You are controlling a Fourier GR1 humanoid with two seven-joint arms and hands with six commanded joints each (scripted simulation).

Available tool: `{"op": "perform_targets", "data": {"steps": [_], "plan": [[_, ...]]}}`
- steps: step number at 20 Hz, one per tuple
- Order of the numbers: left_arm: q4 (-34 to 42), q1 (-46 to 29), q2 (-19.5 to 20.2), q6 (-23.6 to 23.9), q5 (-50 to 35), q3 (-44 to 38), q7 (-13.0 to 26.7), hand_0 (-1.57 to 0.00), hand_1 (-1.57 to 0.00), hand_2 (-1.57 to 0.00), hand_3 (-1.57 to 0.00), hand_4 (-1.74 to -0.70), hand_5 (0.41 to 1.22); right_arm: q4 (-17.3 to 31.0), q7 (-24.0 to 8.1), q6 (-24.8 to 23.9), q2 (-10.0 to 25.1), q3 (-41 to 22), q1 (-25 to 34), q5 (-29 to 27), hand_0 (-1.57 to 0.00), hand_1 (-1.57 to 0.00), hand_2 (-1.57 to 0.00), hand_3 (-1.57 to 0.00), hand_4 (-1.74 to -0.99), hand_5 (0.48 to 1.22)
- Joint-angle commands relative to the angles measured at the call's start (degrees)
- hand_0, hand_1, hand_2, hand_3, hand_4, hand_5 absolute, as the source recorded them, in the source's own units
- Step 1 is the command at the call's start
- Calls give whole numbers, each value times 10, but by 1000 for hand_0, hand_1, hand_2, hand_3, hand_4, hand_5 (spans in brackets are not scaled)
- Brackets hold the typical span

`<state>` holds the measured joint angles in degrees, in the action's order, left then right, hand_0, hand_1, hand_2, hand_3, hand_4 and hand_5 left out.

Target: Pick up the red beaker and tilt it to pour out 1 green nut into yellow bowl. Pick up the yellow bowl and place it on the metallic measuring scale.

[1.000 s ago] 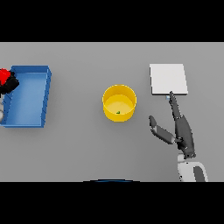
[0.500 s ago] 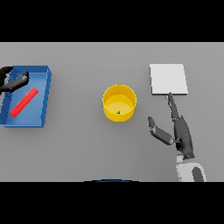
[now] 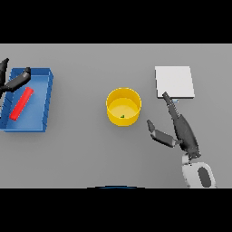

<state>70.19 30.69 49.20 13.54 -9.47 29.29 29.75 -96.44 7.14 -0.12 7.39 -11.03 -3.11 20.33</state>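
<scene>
Yellow bowl [image 3: 123, 107] mid-table, green nut [image 3: 122, 116] inside, left of right hand [image 3: 181, 131] | right hand spread open, holding nothing, fingertips at metallic scale [image 3: 175, 82] near edge | red beaker [image 3: 21, 103] lying in blue tray [image 3: 44, 105] (far left) | left hand [image 3: 12, 80] open over tray | bare table [image 3: 86, 149] around bowl

both hands spread wide, nothing held

right hand [image 3: 185, 132] sits at the lower right of the frame, fingers stretched straight toward the upper left, thumb splayed off to the left. its white and grey forearm rises from the bottom edge, leaning slightly left. over at the far left edge, upper part of the frame, the left hand [image 3: 13, 81] shows only partly, dark fingers straight and fanned apart, pointing up and to the right.
</scene>
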Motion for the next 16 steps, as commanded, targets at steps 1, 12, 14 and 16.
{"op": "perform_targets", "data": {"steps": [1, 12, 14, 16], "plan": [[1, -2, 0, 3, 2, 1, 0, -20, -16, -16, -15, -779, 693, 1, -8, 7, 11, -6, 13, 13, 1, 1, 1, 1, -1202, 709], [4, -3, -4, 1, -2, 4, -1, -1, 0, 0, 0, -794, 719, 77, -30, 129, 138, -120, 209, 186, 1, 1, 1, 1, -1270, 664], [-9, 6, -10, -1, 1, 6, -6, 0, 0, 0, 0, -797, 722, 91, -27, 153, 139, -136, 240, 193, 1, 1, 1, 1, -1271, 658], [-5, 9, -10, -4, 3, 9, 3, 0, 0, 0, 0, -798, 723, 116, -24, 169, 136, -153, 261, 204, 1, 1, 1, 1, -1274, 656]]}}
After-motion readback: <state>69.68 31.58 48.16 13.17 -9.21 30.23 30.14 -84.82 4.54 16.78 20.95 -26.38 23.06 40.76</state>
